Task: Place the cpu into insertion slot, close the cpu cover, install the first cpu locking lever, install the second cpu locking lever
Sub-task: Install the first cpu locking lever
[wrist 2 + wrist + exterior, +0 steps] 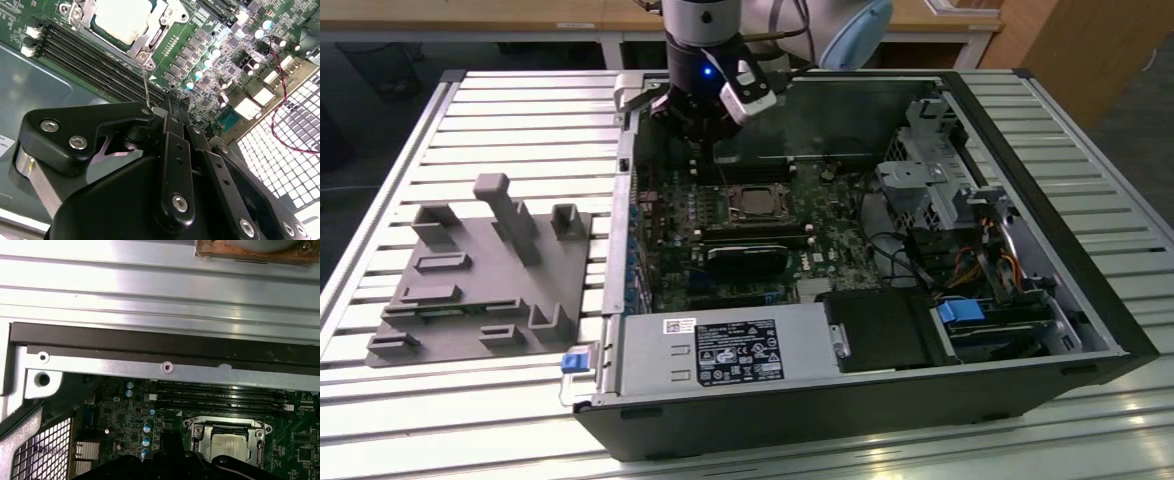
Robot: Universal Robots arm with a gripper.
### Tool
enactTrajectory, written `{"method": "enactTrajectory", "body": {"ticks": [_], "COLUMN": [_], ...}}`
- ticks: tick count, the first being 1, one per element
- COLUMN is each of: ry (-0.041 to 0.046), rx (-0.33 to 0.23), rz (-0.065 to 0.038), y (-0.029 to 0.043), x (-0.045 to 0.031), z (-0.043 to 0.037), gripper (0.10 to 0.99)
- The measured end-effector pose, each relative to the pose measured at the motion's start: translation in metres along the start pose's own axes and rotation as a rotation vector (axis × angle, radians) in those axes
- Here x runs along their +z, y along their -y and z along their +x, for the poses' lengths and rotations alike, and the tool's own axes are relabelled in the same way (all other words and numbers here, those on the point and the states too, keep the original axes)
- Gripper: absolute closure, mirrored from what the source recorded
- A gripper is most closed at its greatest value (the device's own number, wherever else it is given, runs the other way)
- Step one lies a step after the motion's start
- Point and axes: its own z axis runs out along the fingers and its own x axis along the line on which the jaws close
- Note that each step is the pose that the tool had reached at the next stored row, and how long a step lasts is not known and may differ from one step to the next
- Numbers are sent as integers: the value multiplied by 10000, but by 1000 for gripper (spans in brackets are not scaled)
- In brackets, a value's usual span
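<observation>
The cpu, pale silver, lies in the insertion slot on the green board inside the open computer case. The silver cpu cover lies flat around it, also seen as the cpu cover in the first wrist view. A thin wire locking lever rises from the socket's corner up to my gripper. The black fingers look pressed together, and the lever's end meets them at their side. In the exterior view the gripper hangs just above the back of the board, behind the socket.
Long black memory slots run beside the socket. A black fan block, power supply and drive cage with cables are also inside the case. A grey fixture stands on the slatted table at the exterior view's left.
</observation>
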Motion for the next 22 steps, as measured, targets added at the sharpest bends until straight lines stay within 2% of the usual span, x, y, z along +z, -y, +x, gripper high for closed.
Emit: {"method": "enactTrajectory", "body": {"ticks": [14, 22], "ry": [0, 0], "rx": [0, 1], "rz": [0, 0], "y": [0, 4], "x": [3, 4], "z": [-160, -221], "gripper": [969, 969]}}
